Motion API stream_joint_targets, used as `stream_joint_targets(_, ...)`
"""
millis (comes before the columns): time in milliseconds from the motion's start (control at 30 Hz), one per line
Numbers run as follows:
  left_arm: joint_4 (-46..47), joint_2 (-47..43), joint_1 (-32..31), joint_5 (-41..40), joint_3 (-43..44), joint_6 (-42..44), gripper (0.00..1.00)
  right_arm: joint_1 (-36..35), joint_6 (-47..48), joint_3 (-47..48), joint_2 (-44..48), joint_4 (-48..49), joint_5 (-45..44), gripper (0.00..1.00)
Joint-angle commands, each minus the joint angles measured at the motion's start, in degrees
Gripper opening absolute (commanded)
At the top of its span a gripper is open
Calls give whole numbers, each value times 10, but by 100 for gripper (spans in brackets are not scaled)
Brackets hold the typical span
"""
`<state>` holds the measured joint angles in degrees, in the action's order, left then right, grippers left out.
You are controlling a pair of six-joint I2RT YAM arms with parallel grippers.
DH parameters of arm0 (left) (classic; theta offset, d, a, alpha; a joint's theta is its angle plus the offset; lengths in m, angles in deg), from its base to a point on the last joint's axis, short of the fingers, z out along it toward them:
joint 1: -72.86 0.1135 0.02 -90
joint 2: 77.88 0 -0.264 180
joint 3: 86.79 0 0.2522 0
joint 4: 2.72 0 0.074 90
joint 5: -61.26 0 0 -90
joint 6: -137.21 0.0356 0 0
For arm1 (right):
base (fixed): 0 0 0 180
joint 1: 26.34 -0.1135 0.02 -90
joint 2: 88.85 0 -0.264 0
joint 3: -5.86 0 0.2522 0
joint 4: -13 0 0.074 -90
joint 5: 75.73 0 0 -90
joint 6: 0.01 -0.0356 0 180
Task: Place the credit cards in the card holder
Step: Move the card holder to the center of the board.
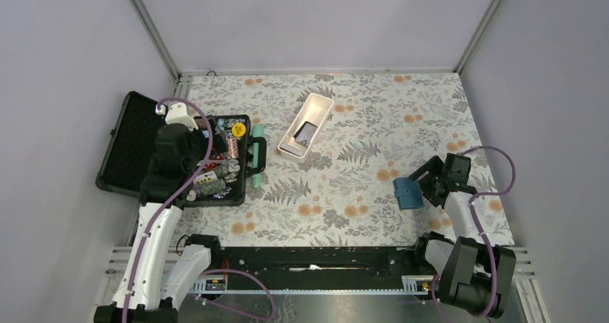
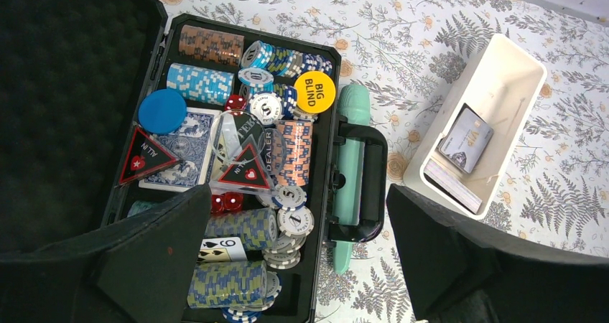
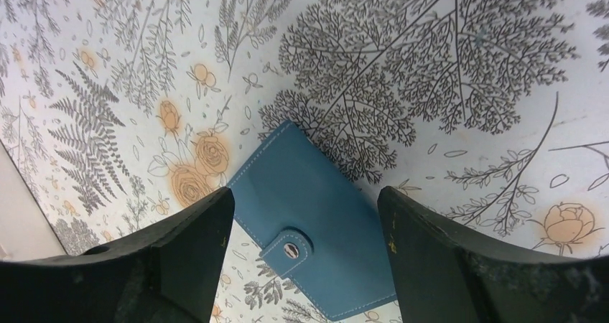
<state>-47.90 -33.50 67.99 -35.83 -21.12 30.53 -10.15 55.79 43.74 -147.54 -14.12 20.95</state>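
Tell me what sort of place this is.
Probably a robot test booth, not a home: plain panel walls on a metal frame box in a floral-clothed table, two arms are bolted at its near edge, and staged props sit out, a poker chip case and a white tray.

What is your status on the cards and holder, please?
Left gripper open over the chip case. Right gripper open, astride the closed card holder. Credit cards lie in the white tray. Nothing blocking the holder.

On your floral desk point(image 2: 431, 21) an open black case point(image 2: 72, 86) holds poker chips point(image 2: 208, 44) and a yellow disc point(image 2: 315, 91); a white tray point(image 2: 503, 72) lies near it.
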Motion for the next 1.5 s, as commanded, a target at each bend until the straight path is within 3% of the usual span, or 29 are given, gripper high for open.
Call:
stream_joint_targets(0,25,3,3,9,-2,6,99,2,11,-15,10,1,20,80)
stream_joint_targets(333,27,2,3,16,-4,6,99,-5,17,-20,-2,11,53,71)
stream_joint_targets(1033,43,-3,-5,60,-18,28,99,-302,-85,15,-146,108,-27,65)
stream_joint_targets(1233,57,13,-10,124,-22,22,99,-312,-95,22,-155,121,-54,68)
stream_joint_targets(1467,57,14,-12,127,-23,21,99,-312,-98,15,-151,113,-79,68)
